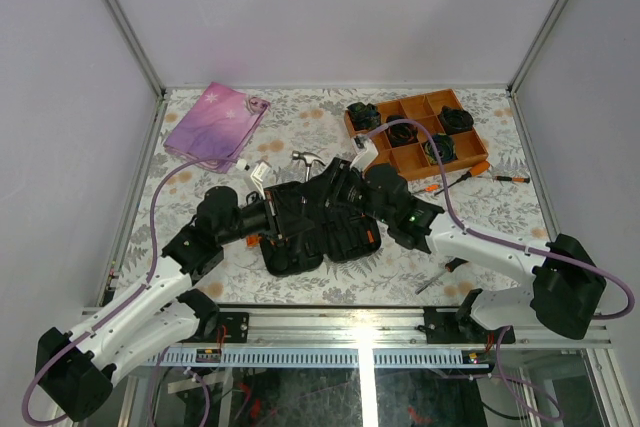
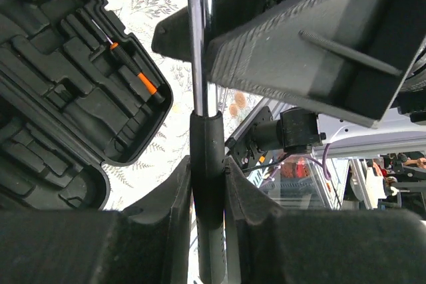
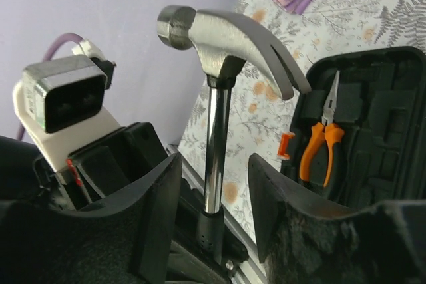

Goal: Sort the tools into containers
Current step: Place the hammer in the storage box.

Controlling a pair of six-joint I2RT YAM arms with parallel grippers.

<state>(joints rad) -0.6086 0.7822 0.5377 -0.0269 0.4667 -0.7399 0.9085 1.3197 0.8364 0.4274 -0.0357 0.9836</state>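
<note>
The silver claw hammer with a black handle point(image 3: 216, 38) is up in the air, close to the open black tool case point(image 2: 60, 84). The left gripper point(image 2: 208, 187) squeezes the handle tight. The right gripper point(image 3: 213, 191) is open, one finger on each side of the shiny shaft, not touching. Orange pliers point(image 3: 319, 144) and a thin orange-and-black screwdriver point(image 2: 130, 68) lie in the case's slots on the flowery table point(image 1: 400, 272).

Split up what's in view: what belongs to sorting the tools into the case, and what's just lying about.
Part of the job:
- hammer
- black case, open
- pliers, already in a slot
- screwdriver, already in a slot
- loose screwdrivers

Just lying about:
- pink pouch
- orange tray
- black bundles in the tray
</note>
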